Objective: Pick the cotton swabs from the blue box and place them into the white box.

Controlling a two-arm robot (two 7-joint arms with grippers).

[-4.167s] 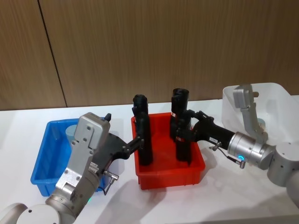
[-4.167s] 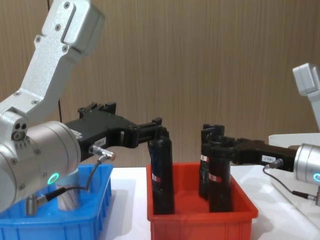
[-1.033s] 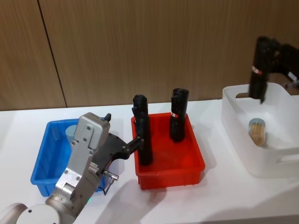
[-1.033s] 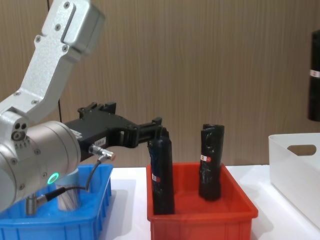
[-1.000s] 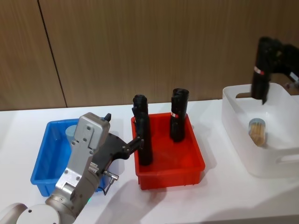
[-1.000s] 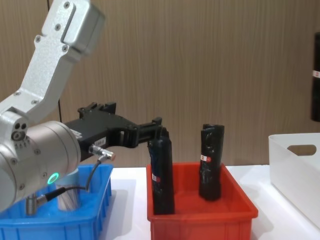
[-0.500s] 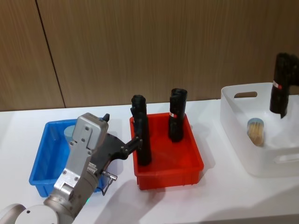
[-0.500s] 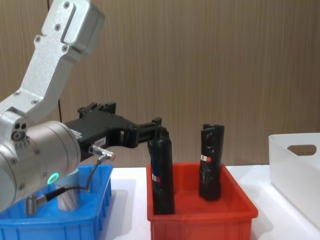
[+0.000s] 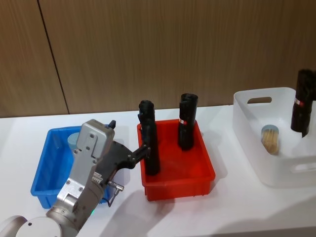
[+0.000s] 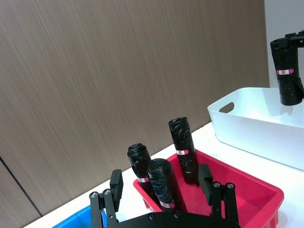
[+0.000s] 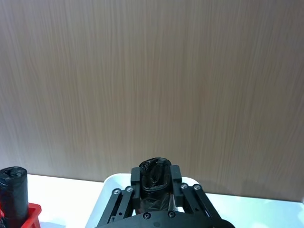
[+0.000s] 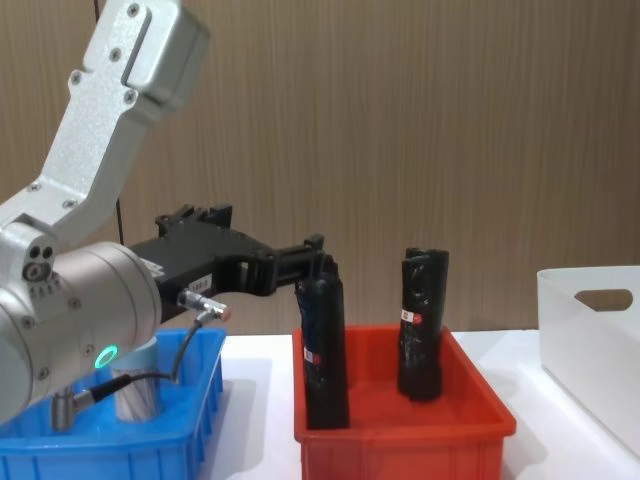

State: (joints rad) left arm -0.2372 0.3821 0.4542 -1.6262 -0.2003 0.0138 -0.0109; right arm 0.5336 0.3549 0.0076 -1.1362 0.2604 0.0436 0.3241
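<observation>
One jar of cotton swabs [image 9: 74,139] stands in the blue box [image 9: 43,170] at the left, half hidden behind my left arm; the chest view shows this jar [image 12: 140,385] low in the blue box [image 12: 205,400]. Another jar of cotton swabs [image 9: 270,139] lies inside the white box [image 9: 256,95] at the right. My left gripper [image 10: 160,183] is open, its fingers on either side of a black roll in the red bin. My right gripper [image 11: 156,183] has its fingers around a black roll [image 9: 301,106], held upright over the white box's right part.
A red bin [image 9: 180,185] sits between the two boxes with three upright black rolls, two at the left [image 9: 150,143] and one at the back [image 9: 186,121] right. A wooden wall runs behind the white table. Bare table lies in front of the bins.
My right gripper lifted a black roll out of the red bin, carried it right, and in the last second lowered it over the white box. The left arm has not moved.
</observation>
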